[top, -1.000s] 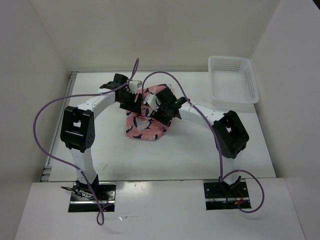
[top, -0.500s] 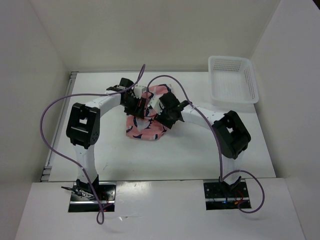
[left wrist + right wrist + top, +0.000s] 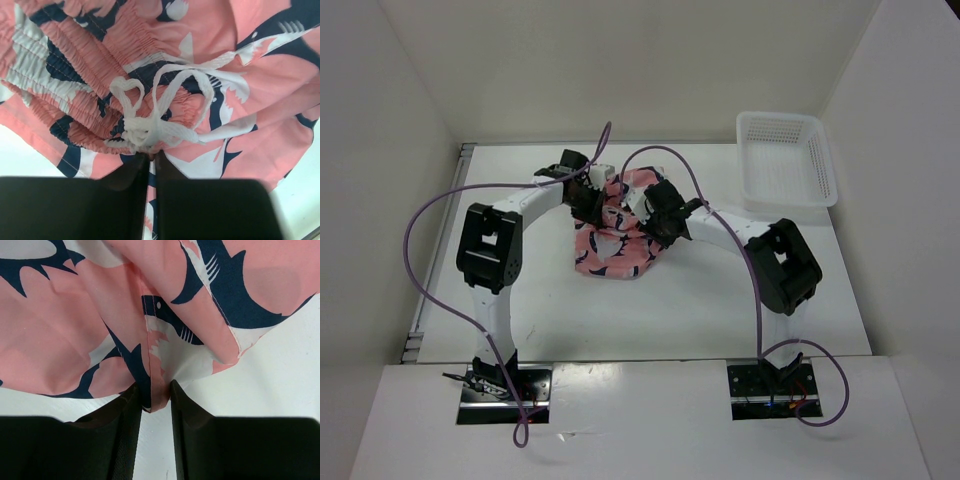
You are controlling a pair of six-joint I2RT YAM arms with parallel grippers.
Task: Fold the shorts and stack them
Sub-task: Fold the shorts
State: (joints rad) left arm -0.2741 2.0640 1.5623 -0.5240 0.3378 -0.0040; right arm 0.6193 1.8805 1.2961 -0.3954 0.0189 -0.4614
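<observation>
The salmon-pink shorts [image 3: 608, 250] with navy-and-white shark shapes lie crumpled at the middle of the table. My left gripper [image 3: 592, 205] is at their far left edge. In the left wrist view it [image 3: 151, 156] is shut on the shorts [image 3: 240, 115] at the gathered waistband, just below the knotted white drawstring [image 3: 150, 127]. My right gripper [image 3: 642, 214] is at their far right edge. In the right wrist view it [image 3: 153, 396] is part open around a folded hem of the shorts [image 3: 60, 330], just above the white table.
A white plastic mesh basket [image 3: 786, 160] stands at the back right of the table. White walls close the table in at the left, back and right. Purple cables loop over both arms.
My left arm has shifted slightly right, its gripper still over the shorts and close to the right gripper. The right gripper shifted slightly right. The shorts are bunched a little more.
</observation>
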